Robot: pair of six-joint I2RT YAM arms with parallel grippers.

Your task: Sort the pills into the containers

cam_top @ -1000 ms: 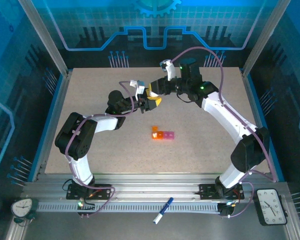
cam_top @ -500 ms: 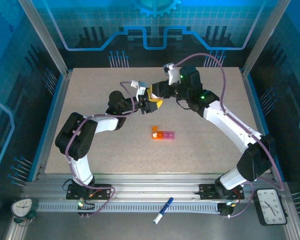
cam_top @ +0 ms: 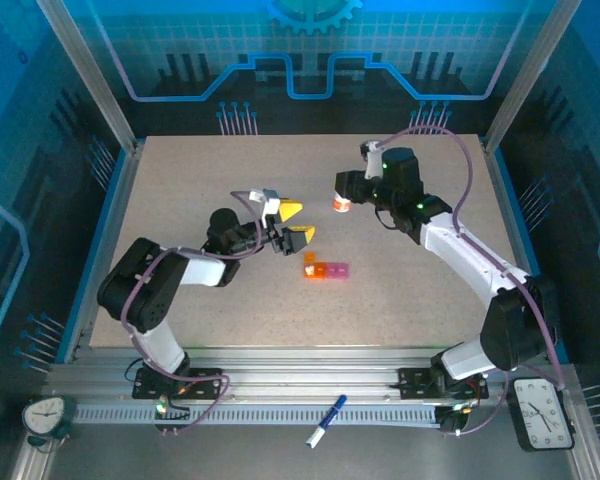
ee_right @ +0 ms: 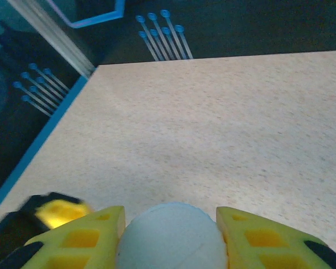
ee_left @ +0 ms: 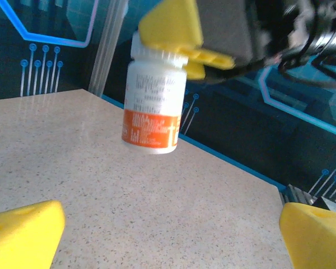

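Quick status from my end. On the top cam the left gripper (cam_top: pixel 298 222) has its jaws spread wide and isn't holding anything, moving over the table (cam_top: pixel 180 200) at about 11 o'clock from the strip (cam_top: pixel 325 269). The strip lies flat near the middle of the table, orange half on the 9 o'clock side and pink half on the 3 o'clock side, with neither gripper touching it. A small orange bit pokes out at 12 o'clock off the orange end. It could be a flipped-open lid, but it's too small for me to call. The right gripper (cam_top: pixel 342 200) is pinched narrow on the bottle (cam_top: pixel 340 204), roughly 2 o'clock from the left gripper and 12 to 1 o'clock from the strip, well apart from it. On the left wrist cam the bottle (ee_left: pixel 153 109) sits at 12 o'clock, close to upright with a slight tilt, white cap up and orange band at the bottom. Yellow fingers (ee_left: pixel 168 28) grip it at the cap from above, and it looks to hang clear of the table. My left fingertips (ee_left: pixel 22 232) are way out in the 7 and 5 o'clock corners. The right wrist cam looks down on the bottle (ee_right: pixel 171 238), its round white cap snug between two yellow fingers (ee_right: pixel 78 244), both touching it.
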